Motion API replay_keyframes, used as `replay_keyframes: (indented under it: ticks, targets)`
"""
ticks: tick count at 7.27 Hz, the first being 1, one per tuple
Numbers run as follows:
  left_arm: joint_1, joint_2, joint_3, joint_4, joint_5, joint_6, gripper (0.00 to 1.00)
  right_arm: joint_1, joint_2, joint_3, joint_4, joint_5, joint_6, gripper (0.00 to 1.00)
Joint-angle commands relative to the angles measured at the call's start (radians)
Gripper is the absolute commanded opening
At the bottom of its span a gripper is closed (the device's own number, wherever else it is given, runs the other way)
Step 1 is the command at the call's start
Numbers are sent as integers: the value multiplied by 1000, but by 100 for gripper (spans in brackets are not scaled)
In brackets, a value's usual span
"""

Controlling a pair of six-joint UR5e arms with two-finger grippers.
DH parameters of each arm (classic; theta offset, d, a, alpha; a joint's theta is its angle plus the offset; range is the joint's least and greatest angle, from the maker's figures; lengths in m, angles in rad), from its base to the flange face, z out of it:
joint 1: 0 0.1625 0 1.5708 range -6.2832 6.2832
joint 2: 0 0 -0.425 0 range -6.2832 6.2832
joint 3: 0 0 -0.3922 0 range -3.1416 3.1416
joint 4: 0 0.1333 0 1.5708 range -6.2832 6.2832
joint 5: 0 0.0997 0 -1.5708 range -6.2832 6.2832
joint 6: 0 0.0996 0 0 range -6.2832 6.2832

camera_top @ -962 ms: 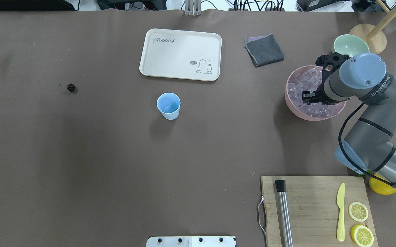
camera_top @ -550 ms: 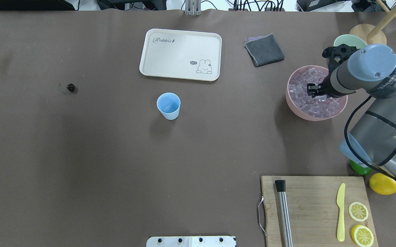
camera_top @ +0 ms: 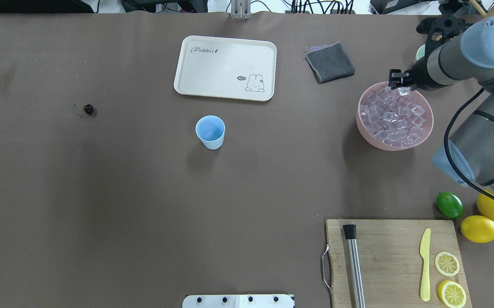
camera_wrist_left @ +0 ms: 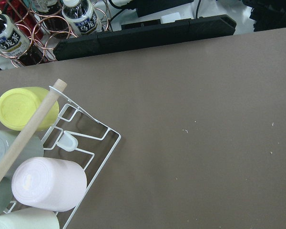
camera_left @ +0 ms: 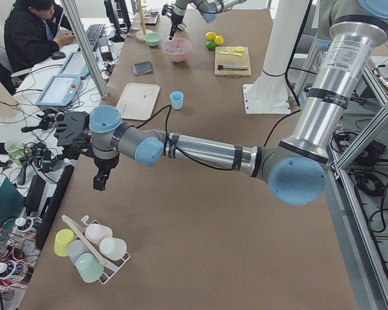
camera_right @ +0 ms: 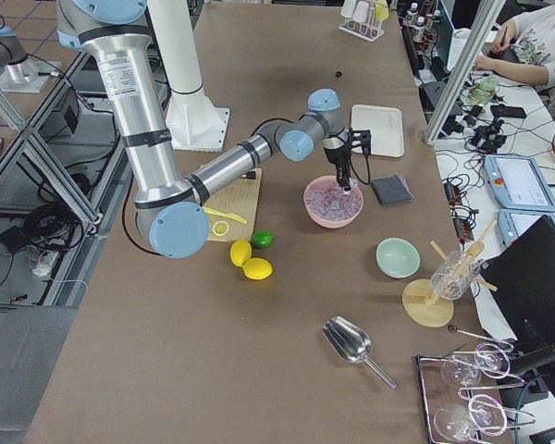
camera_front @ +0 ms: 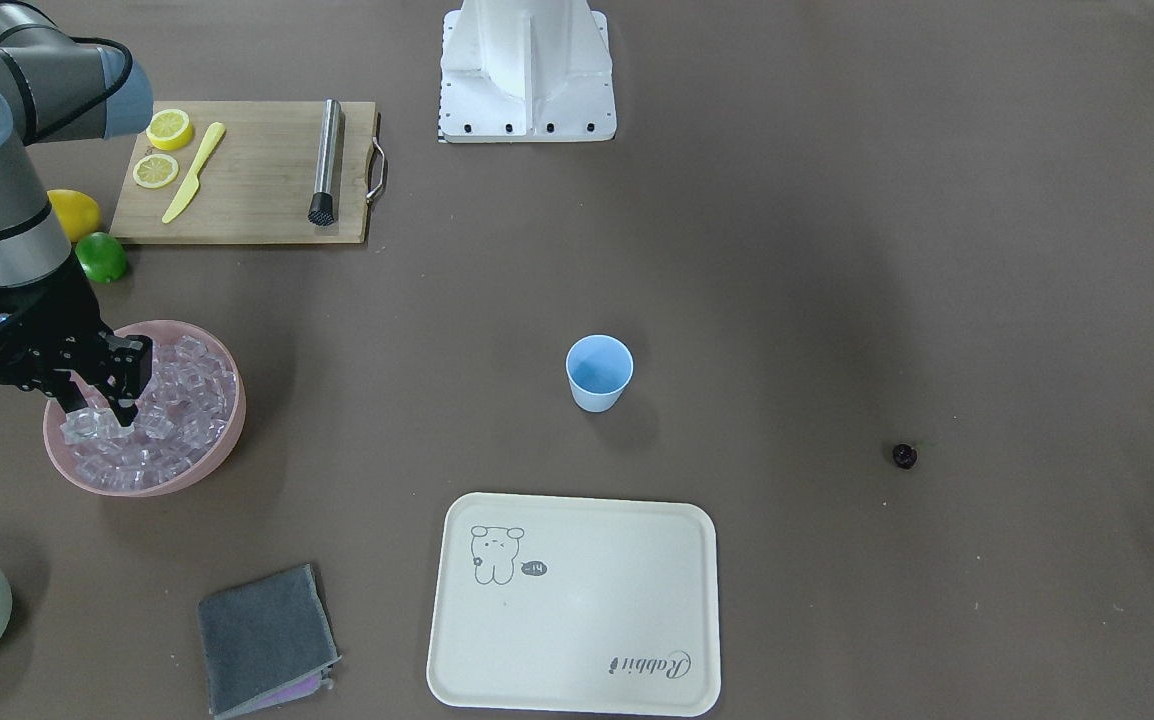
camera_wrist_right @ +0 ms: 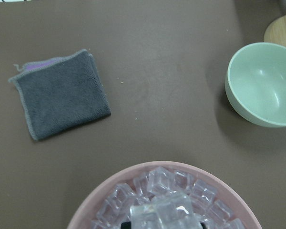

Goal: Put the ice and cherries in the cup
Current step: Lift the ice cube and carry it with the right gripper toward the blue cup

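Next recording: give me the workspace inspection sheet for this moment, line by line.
Surface: brown table, no spills seen.
Job's things: cup upright mid-table, looks empty; cherry lying far off on the robot's left side; ice heaped in pink bowl.
Clutter: tray, grey cloth, green bowl, cutting board with knife and lemon slices, lime, lemons.
Grippers: right claw over the pink bowl's far rim, apparently shut on one ice cube; left claw hangs over the table's end by a cup rack, state unclear.
Cables: black cable looped along the right arm.
Surroundings: operator seated at a side desk.
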Motion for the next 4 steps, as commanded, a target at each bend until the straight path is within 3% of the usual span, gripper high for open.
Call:
replay_keyframes:
  ticks: [1, 4]
  targets:
    - [0, -1, 0, 0, 0, -2, 98, 6, 122, 4, -67, -5, 3, 0]
    - [-2, -1, -4, -2, 0, -2, 98, -68, 262, -3, -129, -15, 36, 0]
